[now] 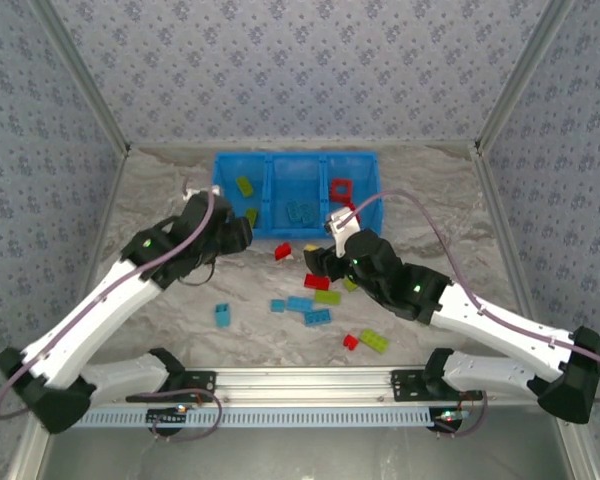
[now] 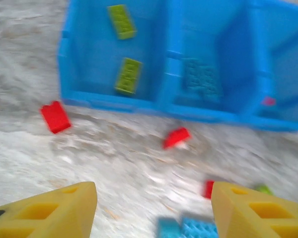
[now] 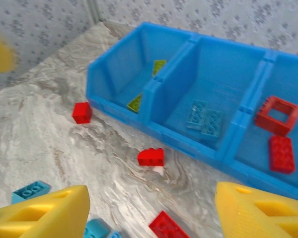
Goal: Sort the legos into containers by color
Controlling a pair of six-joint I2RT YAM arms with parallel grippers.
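Observation:
The blue bin (image 1: 270, 160) stands at the back with three containers side by side. Its left one holds two green legos (image 2: 128, 75), the middle one light blue legos (image 3: 204, 118), the right one a red frame (image 3: 278, 114) and a red brick (image 3: 281, 153). My left gripper (image 1: 245, 235) hovers at the bin's front left corner, and the blurred left wrist view shows it (image 2: 153, 203) open and empty. My right gripper (image 1: 325, 260) is open and empty over loose legos in front of the bin, a flat red brick (image 3: 166, 227) between its fingertips (image 3: 151, 208).
Loose legos lie on the marble table (image 1: 180, 320): red ones (image 1: 283, 251) (image 1: 317, 282) (image 1: 350, 342), green ones (image 1: 327, 296) (image 1: 373, 340), and light blue ones (image 1: 223, 315) (image 1: 300, 303) (image 1: 318, 317). Patterned walls enclose the table on three sides.

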